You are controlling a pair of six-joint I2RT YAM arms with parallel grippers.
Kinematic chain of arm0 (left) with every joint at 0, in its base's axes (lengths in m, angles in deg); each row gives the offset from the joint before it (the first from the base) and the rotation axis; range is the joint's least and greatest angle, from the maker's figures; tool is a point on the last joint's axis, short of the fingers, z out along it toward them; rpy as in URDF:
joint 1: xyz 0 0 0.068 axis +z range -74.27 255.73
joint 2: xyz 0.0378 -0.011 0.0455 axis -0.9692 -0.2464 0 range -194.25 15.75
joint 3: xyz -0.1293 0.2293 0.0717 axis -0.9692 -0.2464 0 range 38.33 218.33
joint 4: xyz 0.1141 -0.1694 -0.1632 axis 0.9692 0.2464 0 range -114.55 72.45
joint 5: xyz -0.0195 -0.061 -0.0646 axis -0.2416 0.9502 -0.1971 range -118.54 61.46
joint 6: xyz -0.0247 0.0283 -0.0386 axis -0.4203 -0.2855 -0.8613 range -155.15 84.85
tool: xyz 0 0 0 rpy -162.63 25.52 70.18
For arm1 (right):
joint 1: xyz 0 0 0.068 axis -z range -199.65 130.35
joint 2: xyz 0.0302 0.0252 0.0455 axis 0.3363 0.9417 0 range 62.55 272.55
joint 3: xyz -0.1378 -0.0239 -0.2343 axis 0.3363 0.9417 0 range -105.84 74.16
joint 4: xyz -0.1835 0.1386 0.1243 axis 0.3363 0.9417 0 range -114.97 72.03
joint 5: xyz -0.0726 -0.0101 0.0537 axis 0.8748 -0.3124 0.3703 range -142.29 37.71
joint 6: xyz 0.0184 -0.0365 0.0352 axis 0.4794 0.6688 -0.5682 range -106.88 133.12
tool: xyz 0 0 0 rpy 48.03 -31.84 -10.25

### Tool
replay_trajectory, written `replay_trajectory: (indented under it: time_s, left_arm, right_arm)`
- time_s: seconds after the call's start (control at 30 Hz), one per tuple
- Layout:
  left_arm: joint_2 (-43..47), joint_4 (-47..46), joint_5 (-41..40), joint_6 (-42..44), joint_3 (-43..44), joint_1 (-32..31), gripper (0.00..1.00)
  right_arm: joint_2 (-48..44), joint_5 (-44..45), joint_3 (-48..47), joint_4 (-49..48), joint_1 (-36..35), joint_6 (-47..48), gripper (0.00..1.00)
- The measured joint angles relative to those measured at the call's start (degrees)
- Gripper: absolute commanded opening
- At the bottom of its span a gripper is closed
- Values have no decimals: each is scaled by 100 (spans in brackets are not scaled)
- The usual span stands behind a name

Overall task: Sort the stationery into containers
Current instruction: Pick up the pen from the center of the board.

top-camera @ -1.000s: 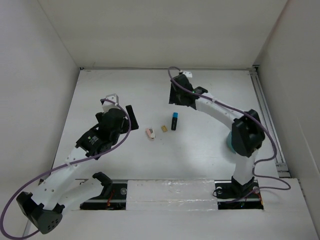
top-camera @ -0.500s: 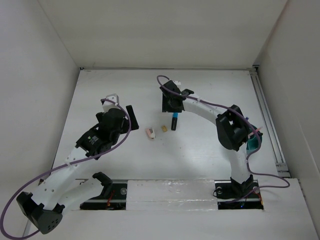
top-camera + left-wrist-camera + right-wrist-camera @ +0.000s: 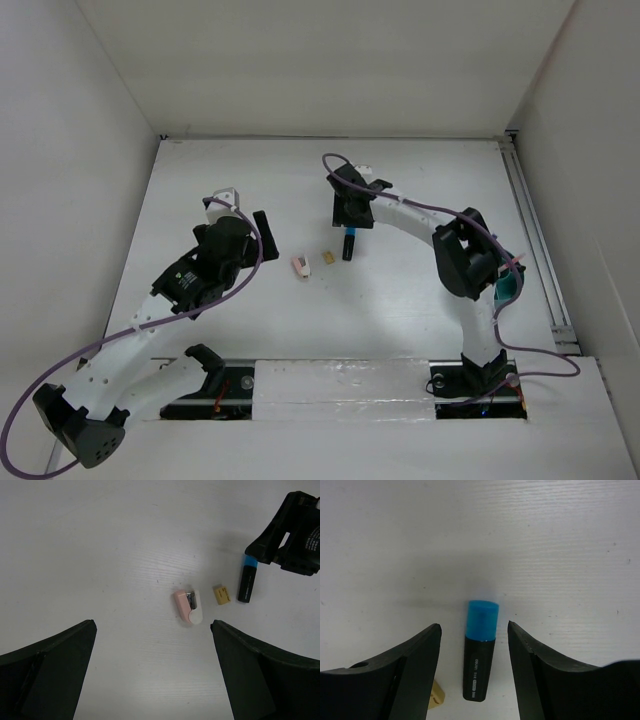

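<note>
The white table [image 3: 400, 310] is carrying everything. The teal cup [image 3: 508, 288] is sitting near its right edge, mostly hidden behind the right arm. The left tool [image 3: 152, 626] is hovering wide open, empty. The right tool [image 3: 474, 627] is hanging part open, straddling without touching the blue-black highlighter [image 3: 479, 655], which is lying flat beside a pink mini stapler and a smaller tan eraser [image 3: 221, 594].

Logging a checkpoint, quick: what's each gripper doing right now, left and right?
Left gripper: open, holding nothing.
Right gripper: open, straddling the blue-black highlighter, not gripping it.
</note>
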Motion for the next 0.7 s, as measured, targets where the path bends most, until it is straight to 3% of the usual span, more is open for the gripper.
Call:
replay_trajectory:
  time_s: [0.53,0.7]
  left_arm:
    - [57,2,11,44,0,0,100]
    - [83,0,31,44,0,0,100]
  right_arm:
    - [393,70,-2,136,39,-133,53]
    - [407,85,-17,170,37,-181,31]
